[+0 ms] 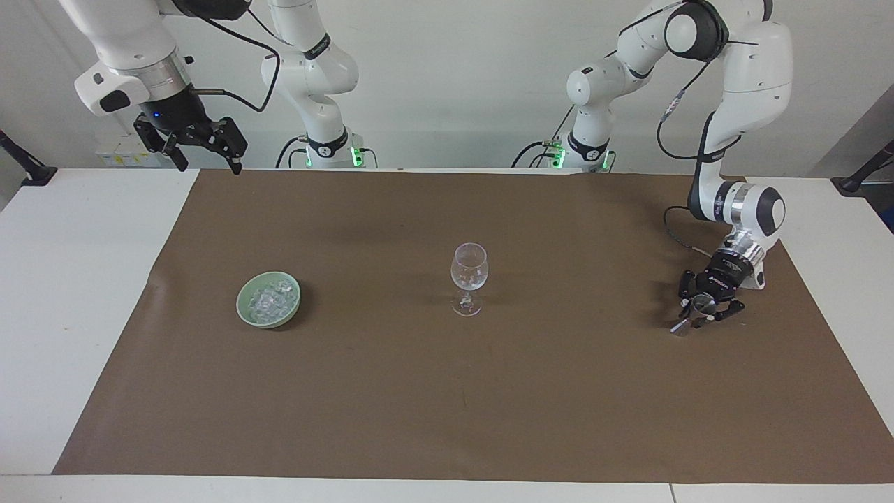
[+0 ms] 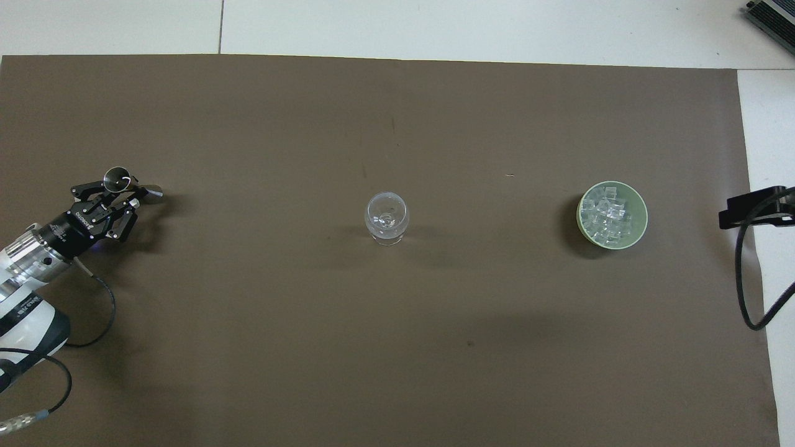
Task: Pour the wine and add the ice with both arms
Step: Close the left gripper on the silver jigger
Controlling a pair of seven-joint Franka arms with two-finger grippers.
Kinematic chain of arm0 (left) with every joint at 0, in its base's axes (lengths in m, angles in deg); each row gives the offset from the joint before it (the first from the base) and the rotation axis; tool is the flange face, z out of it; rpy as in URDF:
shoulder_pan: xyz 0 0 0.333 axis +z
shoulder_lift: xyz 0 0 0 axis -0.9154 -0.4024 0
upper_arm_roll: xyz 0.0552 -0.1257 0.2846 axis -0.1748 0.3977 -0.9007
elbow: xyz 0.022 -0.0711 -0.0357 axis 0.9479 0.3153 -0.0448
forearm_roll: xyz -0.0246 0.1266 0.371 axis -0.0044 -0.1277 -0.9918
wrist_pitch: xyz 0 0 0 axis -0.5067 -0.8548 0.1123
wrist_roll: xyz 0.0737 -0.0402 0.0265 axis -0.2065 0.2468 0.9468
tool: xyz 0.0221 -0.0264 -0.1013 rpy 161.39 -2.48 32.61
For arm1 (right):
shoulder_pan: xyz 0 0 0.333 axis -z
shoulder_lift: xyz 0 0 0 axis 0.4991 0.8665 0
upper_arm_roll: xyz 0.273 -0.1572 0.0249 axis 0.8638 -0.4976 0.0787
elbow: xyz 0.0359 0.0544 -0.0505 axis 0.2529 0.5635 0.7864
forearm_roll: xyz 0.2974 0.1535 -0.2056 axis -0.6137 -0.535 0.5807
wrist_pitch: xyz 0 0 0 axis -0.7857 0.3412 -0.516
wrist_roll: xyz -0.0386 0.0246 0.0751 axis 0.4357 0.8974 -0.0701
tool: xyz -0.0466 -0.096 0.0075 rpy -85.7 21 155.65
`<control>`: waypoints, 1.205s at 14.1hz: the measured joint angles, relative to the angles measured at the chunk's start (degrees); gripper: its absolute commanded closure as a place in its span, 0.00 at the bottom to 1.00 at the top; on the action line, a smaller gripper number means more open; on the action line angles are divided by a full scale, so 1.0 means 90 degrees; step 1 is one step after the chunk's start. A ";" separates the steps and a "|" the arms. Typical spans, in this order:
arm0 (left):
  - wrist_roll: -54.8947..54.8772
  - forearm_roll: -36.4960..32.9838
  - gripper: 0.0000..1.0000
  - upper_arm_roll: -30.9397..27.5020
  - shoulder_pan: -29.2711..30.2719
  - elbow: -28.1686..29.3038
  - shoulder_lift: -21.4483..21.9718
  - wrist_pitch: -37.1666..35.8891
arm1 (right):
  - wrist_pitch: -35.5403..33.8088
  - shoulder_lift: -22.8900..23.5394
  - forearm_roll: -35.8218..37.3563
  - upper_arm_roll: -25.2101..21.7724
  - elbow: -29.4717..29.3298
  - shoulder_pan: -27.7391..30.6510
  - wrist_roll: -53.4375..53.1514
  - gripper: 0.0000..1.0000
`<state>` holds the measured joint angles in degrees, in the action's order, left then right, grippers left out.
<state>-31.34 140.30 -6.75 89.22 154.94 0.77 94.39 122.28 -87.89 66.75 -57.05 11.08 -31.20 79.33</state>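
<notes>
An empty clear wine glass (image 1: 469,269) (image 2: 386,217) stands upright mid-mat. Toward the right arm's end, a pale green bowl (image 1: 242,304) (image 2: 643,217) holds the ice (image 1: 269,299) (image 2: 607,218). My left gripper (image 1: 700,308) (image 2: 120,194) is low at the left arm's end of the mat, its fingers shut around the waist of a small metal jigger (image 1: 681,325) (image 2: 117,179) that stands tilted on the mat. No wine shows; the jigger's inside cannot be read. My right gripper (image 1: 203,150) waits open and empty, raised over the right arm's end of the mat.
A brown mat (image 1: 489,405) covers most of the white table (image 1: 77,293). Black cable trails from the left wrist (image 2: 93,310) across the mat. A black clamp (image 1: 855,180) sits at the table's corner by the left arm.
</notes>
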 measured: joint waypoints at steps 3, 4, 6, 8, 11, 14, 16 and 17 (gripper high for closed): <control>-0.0011 0.0002 0.75 0.0001 -0.0001 0.0000 0.0000 0.0000 | 0.0000 0.0000 0.0000 0.0000 0.0000 0.0000 0.0000 0.00; -0.0013 0.0002 0.76 0.0001 -0.0001 0.0000 0.0000 0.0000 | 0.0000 0.0000 0.0000 0.0000 0.0000 0.0000 0.0000 0.00; -0.0015 0.0003 0.80 0.0001 -0.0001 0.0000 0.0000 0.0000 | 0.0000 0.0000 0.0000 0.0000 0.0000 0.0000 0.0000 0.00; -0.0017 0.0003 0.83 0.0001 -0.0002 0.0000 -0.0001 0.0000 | 0.0000 0.0000 0.0000 0.0000 0.0000 0.0000 0.0000 0.00; -0.0018 0.0007 0.91 0.0001 -0.0003 0.0000 -0.0001 0.0000 | 0.0000 0.0000 0.0000 0.0000 0.0000 0.0000 0.0000 0.00; -0.0018 0.0017 1.00 0.0001 -0.0004 0.0000 -0.0001 0.0000 | 0.0000 0.0000 0.0000 0.0000 0.0000 0.0000 0.0000 0.00; -0.0019 0.0023 1.00 0.0002 -0.0004 0.0000 -0.0001 0.0000 | 0.0000 0.0000 0.0000 0.0000 0.0000 0.0000 0.0000 0.00; -0.0020 0.0028 1.00 0.0001 -0.0004 0.0000 -0.0001 0.0000 | 0.0000 0.0000 0.0000 0.0000 0.0000 0.0000 0.0000 0.00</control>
<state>-31.53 140.55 -6.73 89.18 154.94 0.77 94.39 122.28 -87.89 66.75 -57.05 11.08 -31.20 79.33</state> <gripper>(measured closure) 0.789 0.000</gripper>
